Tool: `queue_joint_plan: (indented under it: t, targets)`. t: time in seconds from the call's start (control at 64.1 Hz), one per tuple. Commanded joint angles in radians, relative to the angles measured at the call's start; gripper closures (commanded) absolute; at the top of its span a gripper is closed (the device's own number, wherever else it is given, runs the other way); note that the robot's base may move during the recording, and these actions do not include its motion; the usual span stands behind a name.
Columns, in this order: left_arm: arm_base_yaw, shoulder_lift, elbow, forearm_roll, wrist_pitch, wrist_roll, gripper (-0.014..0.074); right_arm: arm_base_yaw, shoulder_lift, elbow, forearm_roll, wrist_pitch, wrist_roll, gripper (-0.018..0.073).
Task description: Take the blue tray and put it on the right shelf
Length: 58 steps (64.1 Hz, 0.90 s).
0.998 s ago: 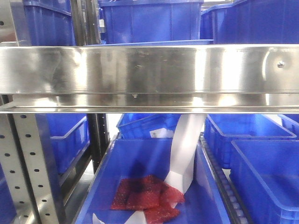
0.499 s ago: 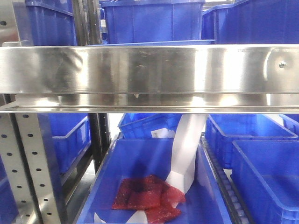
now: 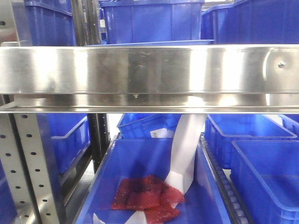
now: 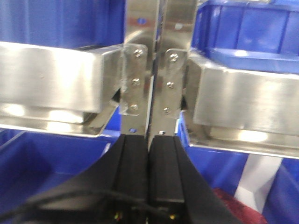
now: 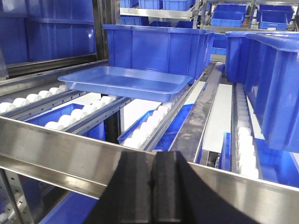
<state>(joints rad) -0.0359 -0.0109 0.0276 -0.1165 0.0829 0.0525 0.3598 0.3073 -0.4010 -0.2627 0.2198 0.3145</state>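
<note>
The blue tray (image 5: 125, 82), shallow and light blue, rests on white rollers of the right shelf, just behind its shiny steel front rail (image 5: 65, 151). Behind it stands a deep blue bin (image 5: 156, 46). My right gripper (image 5: 154, 163) is shut with nothing in it, on the near side of the rail and well apart from the tray. In the front view only a thin blue rim of the tray (image 3: 154, 42) shows above the rail (image 3: 149, 70). My left gripper (image 4: 149, 142) is shut and empty, facing two screwed steel uprights (image 4: 149, 79).
Deep blue bins (image 3: 149, 21) fill the shelf above the rail, and one (image 5: 275, 79) stands at the right. Below the rail a bin (image 3: 140, 163) holds red bags (image 3: 147, 198) and a white chute (image 3: 187, 149). Perforated uprights (image 3: 30, 172) stand at the left.
The front view has swayed a few pixels sideways. Nothing on the shelves has moved.
</note>
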Motion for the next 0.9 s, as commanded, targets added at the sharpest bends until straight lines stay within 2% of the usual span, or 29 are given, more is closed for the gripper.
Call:
queue_joint_plan:
  t: [0.0, 0.889]
  targets:
    - [-0.020, -0.014, 0.032, -0.009, -0.083, 0.002, 0.0645, 0.002, 0.007, -0.030, -0.022, -0.089, -0.012, 0.0505]
    - [-0.027, -0.014, 0.032, -0.009, -0.089, 0.002, 0.0645, -0.004, 0.007, -0.030, -0.015, -0.094, -0.012, 0.0505]
